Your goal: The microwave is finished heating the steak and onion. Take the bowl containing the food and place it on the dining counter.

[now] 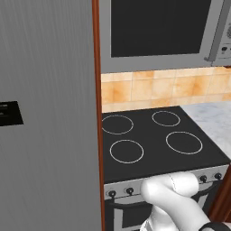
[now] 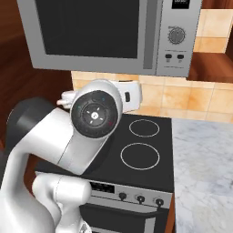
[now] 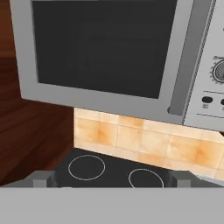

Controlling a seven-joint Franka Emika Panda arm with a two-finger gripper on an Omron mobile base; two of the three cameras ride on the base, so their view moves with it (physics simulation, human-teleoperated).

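A: Quick one. Where's the bowl?

B: Can't see it. Microwave (image 3: 105, 48) door's shut, glass is dark, nothing readable thru it. Judging from the task, bowl w/ steak + onion is inside, but that's inference, not seen.

A: Gripper?

B: Gripper (image 3: 111, 178) sits low in the hand view, tips wide apart, nothing between them. So open and empty. It's aimed at the microwave front, above the stove (image 1: 158, 140), not touching anything.

A: So door first?

B: Yep. You need the door open before any bowl talk. Handle (image 3: 189, 61) is the vertical grey bar at the door's right edge, next to the panel (image 2: 175, 36). Take it there, prob. mid-bar. Rigid, shouldn't flex.

A: And the bowl, how will it handle?

B: Guessing: shallow, wide, stiff, prob. ceramic-like, so slick rim and breakable if dropped. Too wide to span w/ the jaws, so you'd pinch the rim, one finger in, one out. Food is loose, onion's round and will roll if you tilt. Keep it level, move slow.

A: Drop-off?

B: Marble top (image 2: 205, 168) shows right of the stove in both base views. Can't tell if that's the dining counter or just the adjoining worktop.

A: Risk?

B: Fridge (image 1: 45, 113) is close on the left, arm elbow (image 2: 93, 113) is bulky near the stove. Watch clearance.
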